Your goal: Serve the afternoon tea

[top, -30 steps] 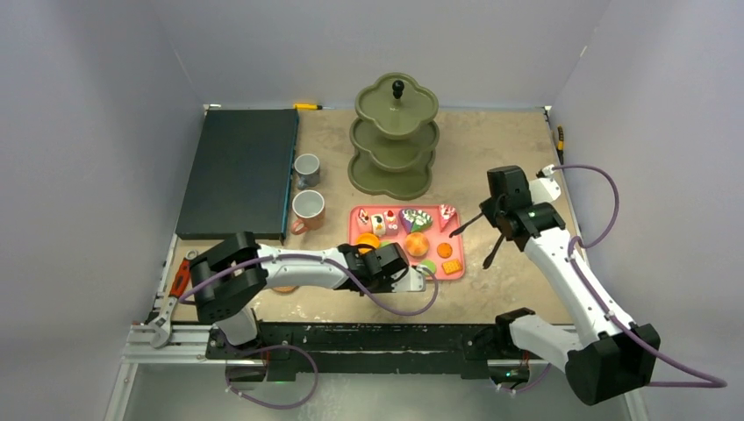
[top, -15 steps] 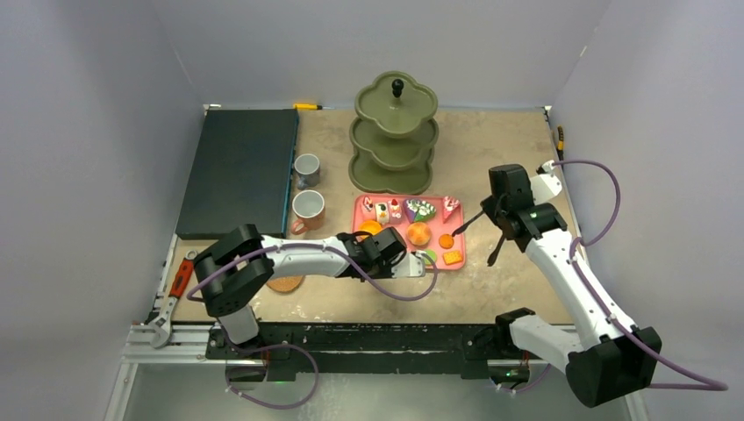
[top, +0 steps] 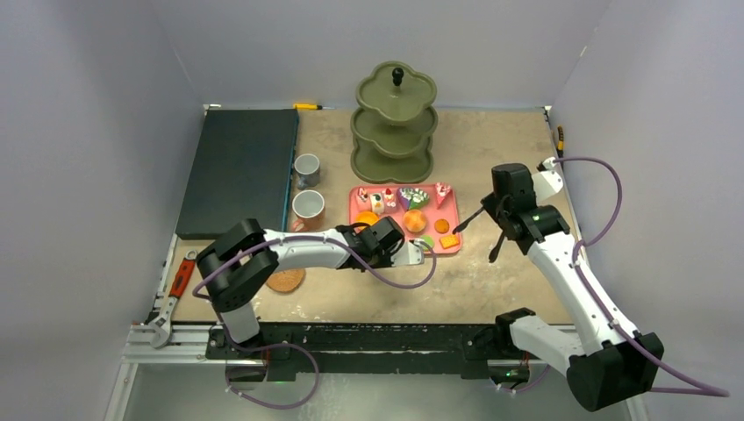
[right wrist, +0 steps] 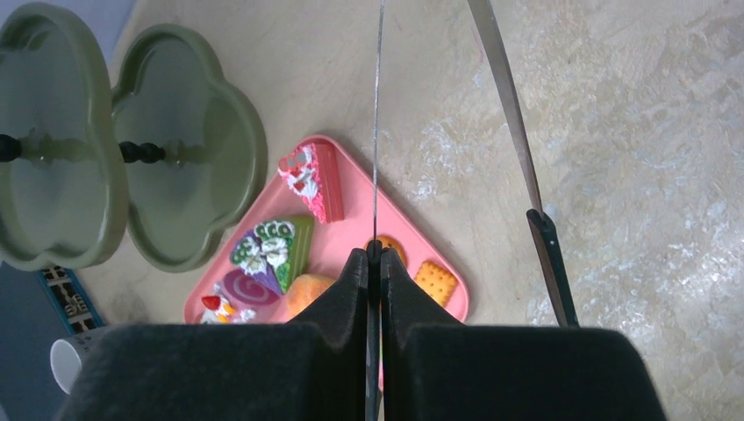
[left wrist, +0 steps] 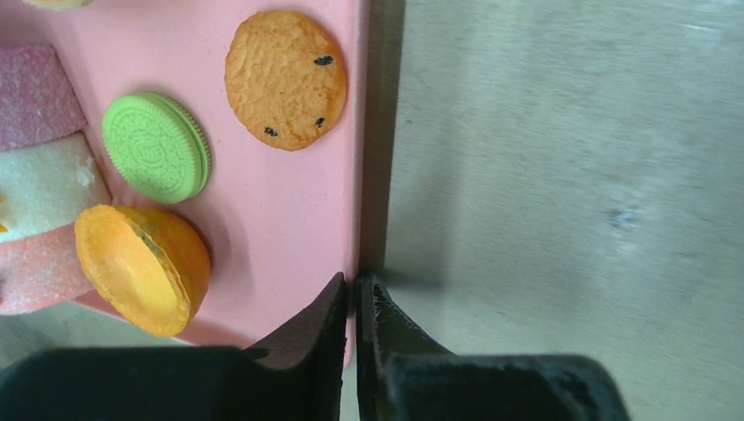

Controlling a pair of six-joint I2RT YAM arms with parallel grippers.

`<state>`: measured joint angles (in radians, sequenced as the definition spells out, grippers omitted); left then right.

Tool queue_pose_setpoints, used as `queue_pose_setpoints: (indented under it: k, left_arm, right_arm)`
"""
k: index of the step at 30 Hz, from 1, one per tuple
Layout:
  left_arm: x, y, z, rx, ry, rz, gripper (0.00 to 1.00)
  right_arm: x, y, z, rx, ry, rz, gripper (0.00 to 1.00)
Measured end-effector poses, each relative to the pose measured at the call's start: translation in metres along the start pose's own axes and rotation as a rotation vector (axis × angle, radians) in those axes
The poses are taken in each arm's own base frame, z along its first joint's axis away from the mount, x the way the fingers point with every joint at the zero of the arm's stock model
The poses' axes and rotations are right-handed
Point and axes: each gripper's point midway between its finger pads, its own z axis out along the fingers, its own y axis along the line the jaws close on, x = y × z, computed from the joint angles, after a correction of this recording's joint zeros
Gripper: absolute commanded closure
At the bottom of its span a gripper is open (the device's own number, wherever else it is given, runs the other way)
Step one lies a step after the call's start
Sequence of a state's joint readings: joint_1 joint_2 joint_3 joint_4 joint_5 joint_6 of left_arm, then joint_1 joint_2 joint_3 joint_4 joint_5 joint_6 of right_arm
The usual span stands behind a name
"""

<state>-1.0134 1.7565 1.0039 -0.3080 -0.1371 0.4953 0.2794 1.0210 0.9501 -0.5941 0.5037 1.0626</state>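
The sweets lie on a flat pink tray (top: 456, 215): an orange round (top: 415, 221), a green round (left wrist: 156, 147), a speckled orange biscuit (left wrist: 285, 79) and cake slices (right wrist: 314, 180). My left gripper (top: 419, 254) is shut on the tray's near rim (left wrist: 351, 175), one finger inside and one outside. A small grey mug (top: 306, 168) and a larger orange mug (top: 308, 209) stand left of the tray. My right gripper (top: 496, 215) hovers right of the tray, shut on one arm of the black tongs (right wrist: 513, 132), whose tips (top: 474, 219) point toward the tray.
A green three-tier stand (top: 395, 132) rises just behind the tray. A dark flat box (top: 241, 171) fills the back left. A brown round disc (top: 285, 281) lies on the table under my left arm. Red-handled tools (top: 175, 285) rest at the near left edge.
My left gripper has slid the tray and its sweets away from the arm bases, closer to the tiered stand. The right gripper with the tongs has barely moved.
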Motion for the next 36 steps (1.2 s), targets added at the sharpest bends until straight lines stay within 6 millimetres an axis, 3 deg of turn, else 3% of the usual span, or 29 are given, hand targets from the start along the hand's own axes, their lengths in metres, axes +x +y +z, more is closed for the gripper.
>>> queue_pose_setpoints:
  k: [5, 8, 9, 13, 18, 23, 26, 28, 32, 36]
  left_arm:
    - [0.0, -0.027, -0.019, 0.066, 0.008, -0.017, 0.33]
    - [-0.002, -0.035, -0.04, 0.11, 0.009, -0.06, 0.12]
    - [-0.006, -0.035, -0.05, 0.121, -0.001, -0.079, 0.1]
    - [-0.046, -0.021, -0.1, 0.145, -0.12, -0.152, 0.05]
    - [-0.108, 0.016, -0.194, 0.16, -0.428, -0.279, 0.04]
    - [-0.121, 0.069, -0.286, 0.112, -0.724, -0.442, 0.05]
    - [-0.135, 0.076, -0.328, 0.151, -0.851, -0.479, 0.05]
    - [-0.141, 0.072, -0.343, 0.195, -0.9, -0.495, 0.05]
    - [-0.145, 0.063, -0.354, 0.271, -0.931, -0.521, 0.07]
    - [-0.144, 0.065, -0.354, 0.282, -0.932, -0.54, 0.08]
  right_arm:
    - [-0.001, 0.015, -0.001, -0.07, 0.005, -0.028, 1.0]
    - [-0.001, 0.031, -0.003, -0.154, 0.011, -0.051, 1.0]
    - [-0.001, 0.037, -0.005, -0.189, 0.013, -0.059, 1.0]
    - [-0.005, 0.063, -0.024, -0.356, 0.002, -0.083, 1.0]
    - [-0.009, 0.119, -0.083, -0.737, -0.023, -0.135, 1.0]
    - [0.002, 0.176, -0.139, -1.114, -0.009, -0.228, 1.0]
    - [0.012, 0.205, -0.166, -1.312, 0.013, -0.281, 1.0]
    - [0.017, 0.22, -0.185, -1.422, 0.026, -0.307, 1.0]
    - [0.024, 0.243, -0.226, -1.609, 0.026, -0.326, 1.0]
    - [0.024, 0.247, -0.264, -1.76, 0.007, -0.306, 1.0]
